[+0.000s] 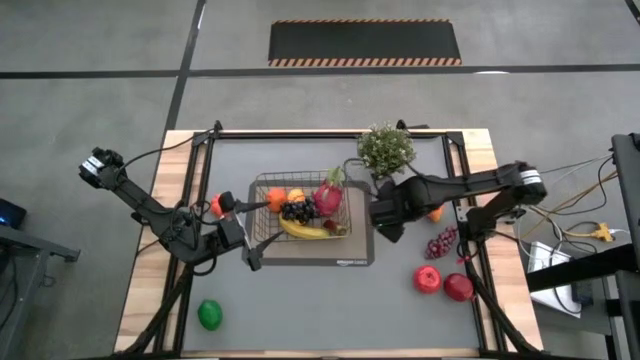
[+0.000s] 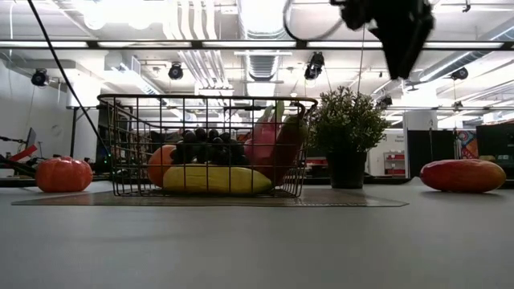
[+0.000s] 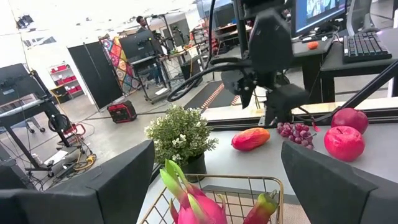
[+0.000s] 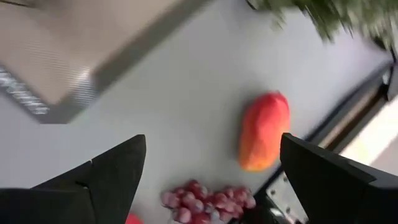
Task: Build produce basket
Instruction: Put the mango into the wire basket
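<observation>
We note basket [image 1: 262, 183] mid-tabletop on mat [image 1: 352, 262], holding banana [image 1: 303, 230], dark grapes [image 1: 295, 210], dragon fruit [image 1: 328, 197], orange [image 1: 275, 199]. Right claw [image 1: 388, 223] open, empty, above tabletop [image 1: 320, 310] near mango [image 4: 263, 130] and red grapes [image 4: 208, 202]. Left claw [image 1: 252, 252] open, empty, left of basket. Apples [image 1: 443, 281], lime [image 1: 210, 314] remain outside.

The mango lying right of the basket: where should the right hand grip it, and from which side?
Grip the mango across its narrow middle, coming from above. It lies flat on the table, long and rounded, so open fingers of the right hand would best straddle its short width. The grapes lie near one end and the table frame runs along its far side, so a side approach looks cramped.
</observation>
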